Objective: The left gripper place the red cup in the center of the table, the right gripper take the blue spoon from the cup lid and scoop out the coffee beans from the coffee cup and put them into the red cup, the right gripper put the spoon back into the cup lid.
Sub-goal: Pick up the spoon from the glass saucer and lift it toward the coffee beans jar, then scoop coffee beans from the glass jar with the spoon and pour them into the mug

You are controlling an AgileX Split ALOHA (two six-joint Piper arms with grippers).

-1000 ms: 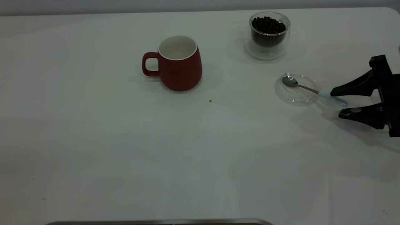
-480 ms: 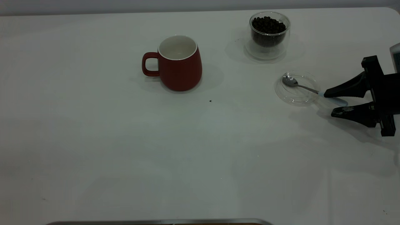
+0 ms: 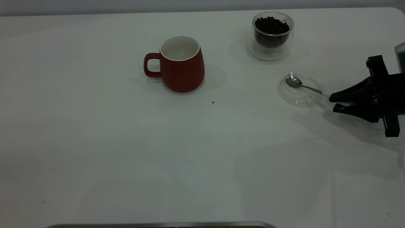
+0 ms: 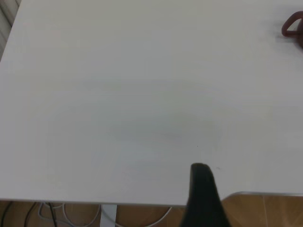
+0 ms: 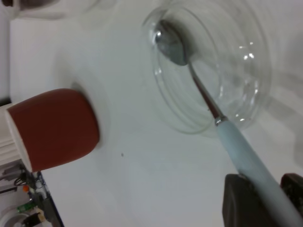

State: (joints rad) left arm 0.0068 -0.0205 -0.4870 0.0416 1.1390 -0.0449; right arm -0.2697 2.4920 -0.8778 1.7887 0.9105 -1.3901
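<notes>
where beans fill glass cup (image 3: 272, 33): spoon (image 3: 302, 85) in lid (image 3: 300, 89)

Red cup (image 3: 182, 68) w/ white inside; spoon (image 3: 305, 87) pale-blue handle; dark beans (image 3: 272, 26).

Setting: looked like a lab or test bench.
Surface: bare white table (image 3: 126, 158), sparsely set.
Floor: wood-toned, seen past the table's edge (image 4: 270, 210).
Wiring: loose cables (image 4: 47, 213) hung under the table.
Hardware: black robot arm (image 3: 384, 95) at the table's side.
</notes>
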